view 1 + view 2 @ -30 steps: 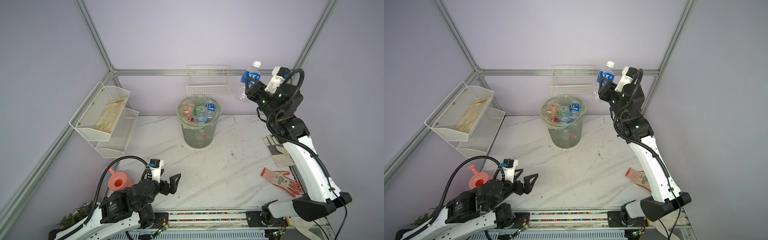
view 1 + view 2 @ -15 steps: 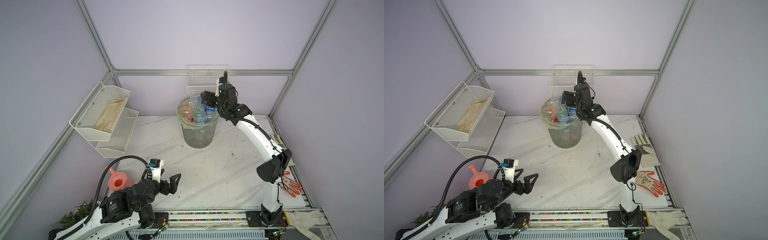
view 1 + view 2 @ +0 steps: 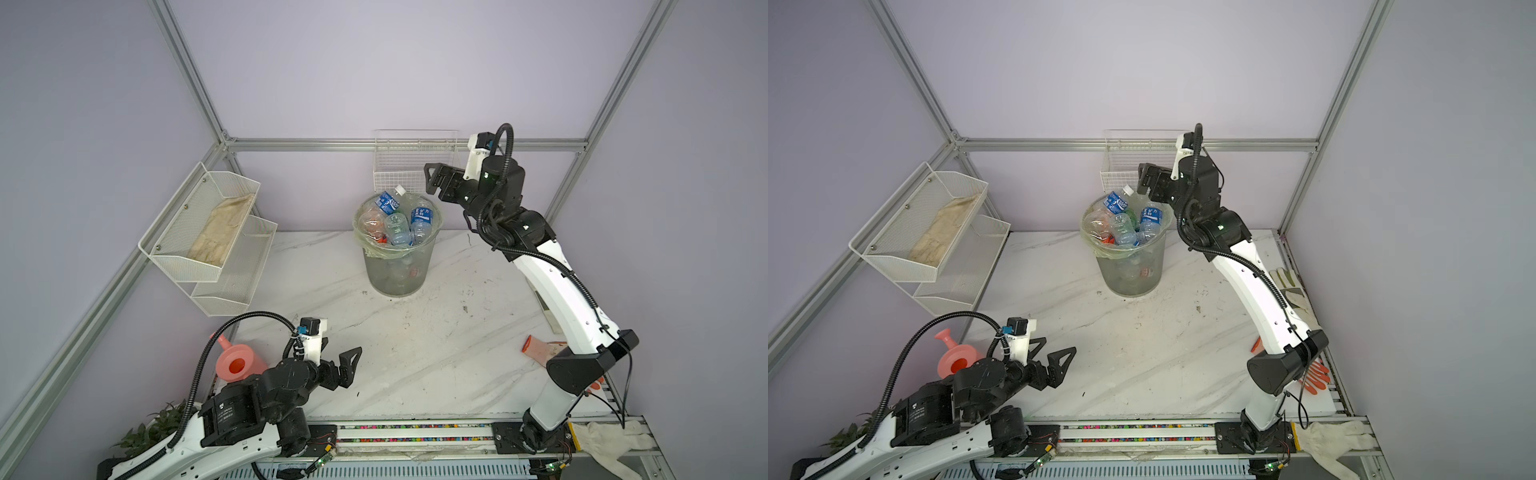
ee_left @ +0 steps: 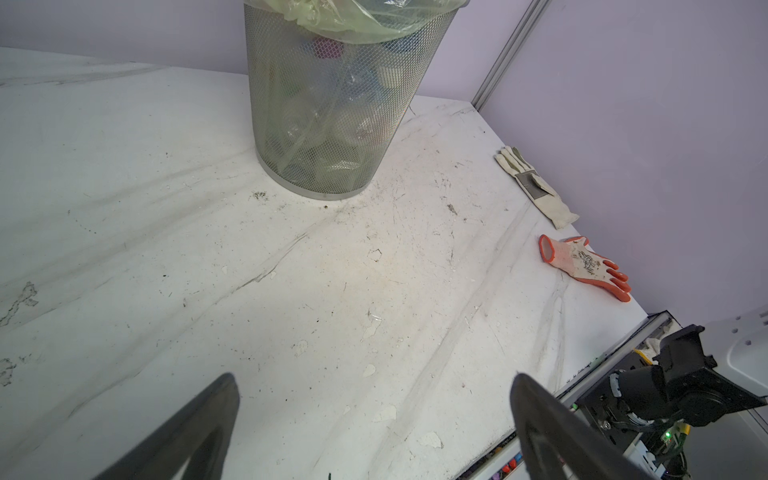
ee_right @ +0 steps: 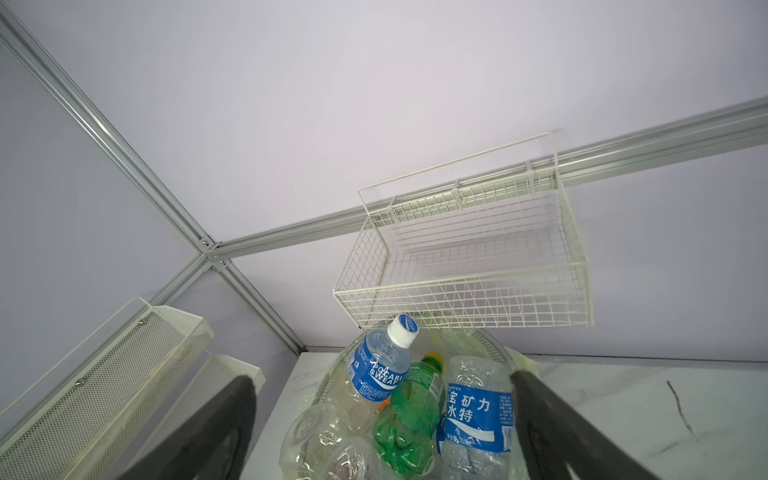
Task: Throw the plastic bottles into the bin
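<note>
At the back of the marble table (image 3: 415, 353), both top views show the bin (image 3: 397, 274) heaped to the brim with bottles (image 3: 419, 220). A white-capped bottle (image 3: 1117, 201) with a blue label pokes above the rim. The right gripper (image 3: 433, 181) hangs just beside the bin's top, level with the wire basket (image 3: 409, 174), its fingers spread and holding nothing. The left gripper (image 3: 1059, 345) hovers low over the table's near edge, next to a pink watering can (image 3: 955, 359), its fingers also wide apart and empty.

From the left wrist, the bin stands upright on the table, with bottles dim behind its mesh. A pale glove (image 4: 536, 187) and an orange glove (image 4: 582, 266) lie well apart from it, by the wall. Two dark fingers (image 4: 199, 432) frame bare table.

From the right wrist, spread fingers (image 5: 552, 428) flank the bin's open mouth. There the white-capped bottle lies against a green bottle (image 5: 409, 415), with another blue-labelled one alongside.
</note>
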`<control>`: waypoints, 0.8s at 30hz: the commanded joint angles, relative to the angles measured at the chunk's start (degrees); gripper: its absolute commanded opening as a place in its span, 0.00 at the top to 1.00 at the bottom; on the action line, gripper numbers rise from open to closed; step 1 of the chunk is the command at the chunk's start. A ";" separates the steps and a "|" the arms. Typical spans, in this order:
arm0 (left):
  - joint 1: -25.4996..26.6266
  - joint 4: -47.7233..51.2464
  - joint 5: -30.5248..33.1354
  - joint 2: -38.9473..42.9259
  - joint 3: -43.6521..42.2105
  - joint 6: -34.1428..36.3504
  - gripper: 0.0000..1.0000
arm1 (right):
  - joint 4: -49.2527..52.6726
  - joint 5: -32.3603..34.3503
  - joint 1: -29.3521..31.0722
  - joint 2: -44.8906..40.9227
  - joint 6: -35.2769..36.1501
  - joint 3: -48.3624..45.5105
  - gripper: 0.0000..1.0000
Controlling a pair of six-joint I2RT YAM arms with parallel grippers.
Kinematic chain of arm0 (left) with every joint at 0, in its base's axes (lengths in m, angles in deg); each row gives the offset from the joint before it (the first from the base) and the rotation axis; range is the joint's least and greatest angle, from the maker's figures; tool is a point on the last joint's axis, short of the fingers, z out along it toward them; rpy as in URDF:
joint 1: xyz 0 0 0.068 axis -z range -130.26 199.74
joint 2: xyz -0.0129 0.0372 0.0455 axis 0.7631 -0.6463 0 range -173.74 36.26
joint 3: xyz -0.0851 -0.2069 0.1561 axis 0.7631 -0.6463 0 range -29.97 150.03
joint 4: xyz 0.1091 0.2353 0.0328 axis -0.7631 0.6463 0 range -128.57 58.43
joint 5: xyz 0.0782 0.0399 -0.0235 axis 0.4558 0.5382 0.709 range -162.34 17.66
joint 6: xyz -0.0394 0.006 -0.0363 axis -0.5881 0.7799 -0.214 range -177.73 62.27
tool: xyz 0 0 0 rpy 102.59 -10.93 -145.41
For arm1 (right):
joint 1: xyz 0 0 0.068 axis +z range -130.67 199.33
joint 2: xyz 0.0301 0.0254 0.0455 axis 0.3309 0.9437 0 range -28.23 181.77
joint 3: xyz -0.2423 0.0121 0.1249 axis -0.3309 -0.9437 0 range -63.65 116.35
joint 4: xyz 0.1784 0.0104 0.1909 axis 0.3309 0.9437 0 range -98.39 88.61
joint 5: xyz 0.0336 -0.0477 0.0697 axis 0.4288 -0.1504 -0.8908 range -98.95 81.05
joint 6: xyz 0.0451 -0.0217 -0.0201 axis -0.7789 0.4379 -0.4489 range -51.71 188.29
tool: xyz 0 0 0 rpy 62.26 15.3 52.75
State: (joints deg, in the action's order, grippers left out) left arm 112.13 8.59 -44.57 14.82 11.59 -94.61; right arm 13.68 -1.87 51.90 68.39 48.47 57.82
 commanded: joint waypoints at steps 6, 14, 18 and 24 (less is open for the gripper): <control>0.19 -2.41 0.52 -1.57 4.07 0.26 0.00 | -3.00 2.66 -0.12 -17.29 0.73 -16.73 0.03; 0.17 -2.97 3.16 -3.91 6.17 2.60 0.00 | 0.34 15.44 -0.14 -33.14 3.02 -36.63 0.03; 0.14 -2.61 10.64 -5.34 6.34 3.10 0.00 | 4.06 22.25 -0.15 -37.83 4.37 -43.73 0.03; 0.26 -0.27 25.53 -8.28 6.25 -0.04 0.00 | -2.16 23.78 -0.15 -47.57 8.94 -59.43 0.03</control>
State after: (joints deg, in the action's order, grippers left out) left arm 112.13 7.93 -29.62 7.85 12.72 -93.30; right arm 14.46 18.87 51.86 24.32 53.41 2.85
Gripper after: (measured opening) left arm 0.998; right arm 0.974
